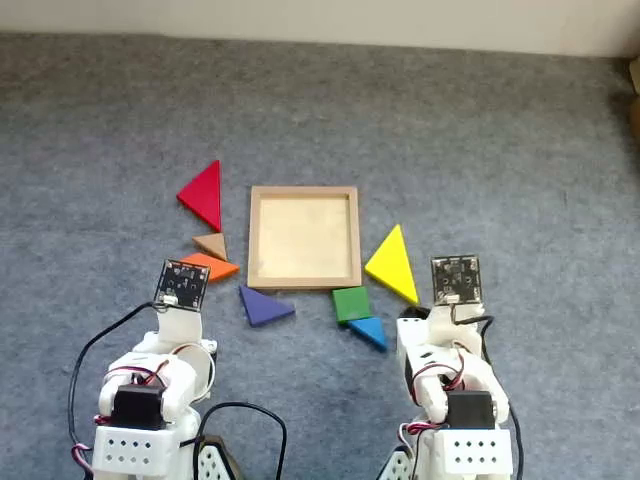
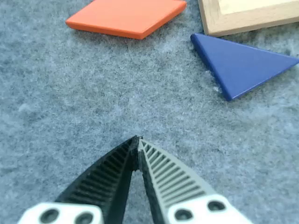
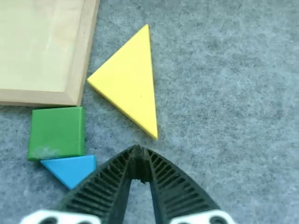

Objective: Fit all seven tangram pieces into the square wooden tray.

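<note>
Nothing is being gripped at this moment: the left gripper (image 2: 138,143) is being held pressed together above bare grey felt, near the orange parallelogram (image 2: 126,17) and the dark blue triangle (image 2: 243,65). The right gripper (image 3: 137,150) is likewise being held closed and empty, just short of the tip of the yellow triangle (image 3: 128,81). The square wooden tray (image 1: 304,191) is lying empty in the middle of the surface (image 1: 480,120) with all seven pieces scattered around it, so the whole task is judged to be ahead. Trouble is being invited mainly by the flatness of the pieces. On soft felt, little edge is being offered for a pinch, so a fingertip could be caught in the pile, or a piece could be pushed away rather than lifted. The green square (image 3: 57,133) appears to be touching the light blue triangle (image 3: 70,169) and is lying close to the tray's corner. The tan triangle (image 1: 212,244) appears to be touching the orange parallelogram, so one neighbour could be dragged while the other is being taken. The tray does not look fastened, so it could be shoved by a piece pressed against its rim. If the red triangle (image 1: 203,194) and the yellow one are not seated early, room could be lost and a piece left tilted on the rim.
</note>
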Robot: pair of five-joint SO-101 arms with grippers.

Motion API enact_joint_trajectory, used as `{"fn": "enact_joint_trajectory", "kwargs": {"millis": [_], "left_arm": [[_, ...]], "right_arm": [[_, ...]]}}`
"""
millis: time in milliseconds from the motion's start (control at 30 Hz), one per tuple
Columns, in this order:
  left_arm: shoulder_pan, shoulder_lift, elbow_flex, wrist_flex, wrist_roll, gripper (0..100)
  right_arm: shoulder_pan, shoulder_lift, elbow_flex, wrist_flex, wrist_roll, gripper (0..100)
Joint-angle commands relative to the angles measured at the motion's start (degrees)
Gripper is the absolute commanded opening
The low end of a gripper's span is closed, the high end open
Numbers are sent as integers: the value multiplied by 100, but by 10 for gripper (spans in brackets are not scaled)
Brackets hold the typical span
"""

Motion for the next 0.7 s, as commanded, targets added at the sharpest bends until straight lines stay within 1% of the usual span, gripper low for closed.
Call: {"fn": "enact_joint_trajectory", "kwargs": {"millis": [0, 133, 200, 267, 333, 500, 667], "left_arm": [[-75, -119, 110, 26, -9, 5], [-75, -119, 110, 26, -9, 5], [-75, -119, 110, 26, -9, 5], [-75, -119, 110, 26, -9, 5], [-75, -119, 110, 26, -9, 5], [-75, -119, 110, 26, -9, 5], [-75, -119, 110, 26, -9, 5]], "right_arm": [[101, 22, -356, 215, -62, 5], [101, 31, -1675, 980, -62, 5], [101, 145, -2281, 1174, -53, 5], [75, 593, -2818, 1253, -53, 5], [75, 1358, -3380, 1253, -53, 5], [66, 3793, -4963, 1420, -53, 5], [84, 5868, -6123, 1411, -9, 5]]}}
